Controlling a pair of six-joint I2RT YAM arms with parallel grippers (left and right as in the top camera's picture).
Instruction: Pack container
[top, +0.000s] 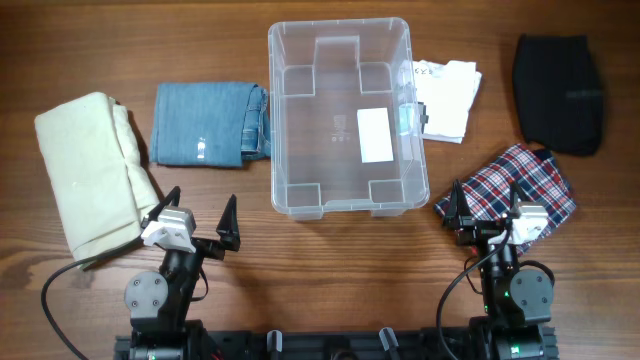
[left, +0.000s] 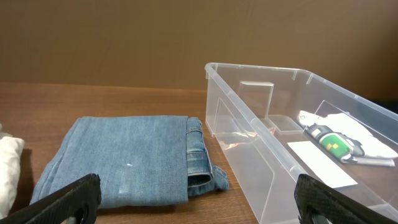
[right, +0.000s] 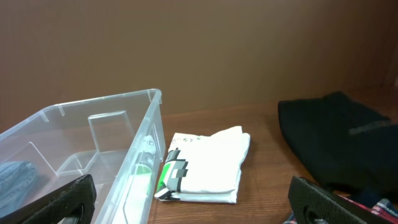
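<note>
At the far left of your bench (top: 330, 265) lies a folded cream cloth (top: 90, 170), angled so its near end points toward your left arm. Just right of that near end is your left hand (top: 203, 197), low at the front, its two fingers spread wide with nothing between them. Beyond it lie the folded jeans (top: 208, 123); their waistband edge is just beside the left wall of the container (top: 272, 120), and you cannot tell whether they touch.

The container stands upright in the middle of the bench, its long sides running away from you, and a white label (top: 375, 135) shows on its base toward the right. Right of it, near its right wall, lies a folded white shirt (top: 447, 97) with a green and black tag on the edge facing the bin. Farther right, at the back, is a folded black garment (top: 558, 92).

In front of that lies a folded plaid cloth (top: 525, 175). Your right hand (top: 487, 190) is over its near edge, fingers wide apart and gripping nothing; whether they touch the cloth is unclear.
</note>
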